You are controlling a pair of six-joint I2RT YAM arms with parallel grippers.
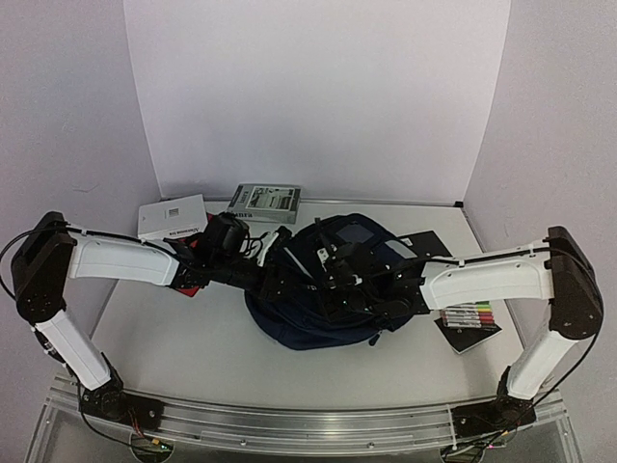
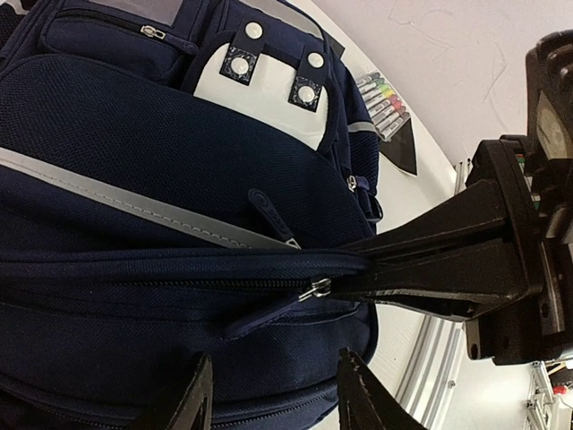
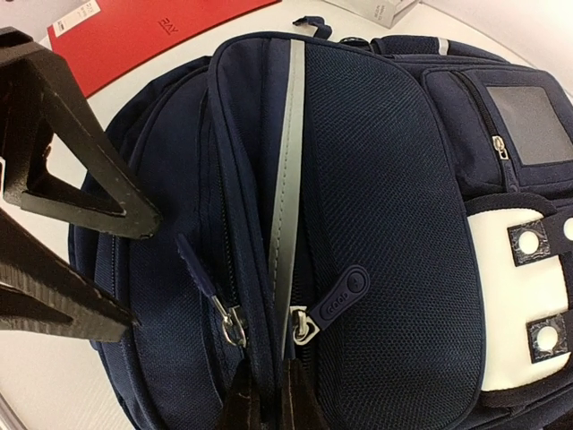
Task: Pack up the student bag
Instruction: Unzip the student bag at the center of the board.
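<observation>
Big picture first: on the table the student bag lies in the middle, front pocket facing up. Every zip I can see is closed, and both my arms meet over it. So I judge I'm on the opening step with nothing packed yet: the red folder and the pack of markers lie outside the bag.

Now the hands. My right gripper has its jaws together, pinched on the bag's fabric ridge by the grey stripe, right between the two zip tracks. That's my anchor. My left gripper has its jaws apart and grips nothing, with only bag cloth below them. Its tips sit just beside the dark pull tab and its silver slider.

To do this well, I'd bring the left jaws onto the tab itself, not the slider or the cloth, and close across its flat side. Then I'd draw along the track, away from the right-hand pinch, so the anchor takes the strain and the bag doesn't slide. The rubber pull sits just beside it and, I reckon, belongs to the neighbouring zip, so I'd steer clear of that one
</observation>
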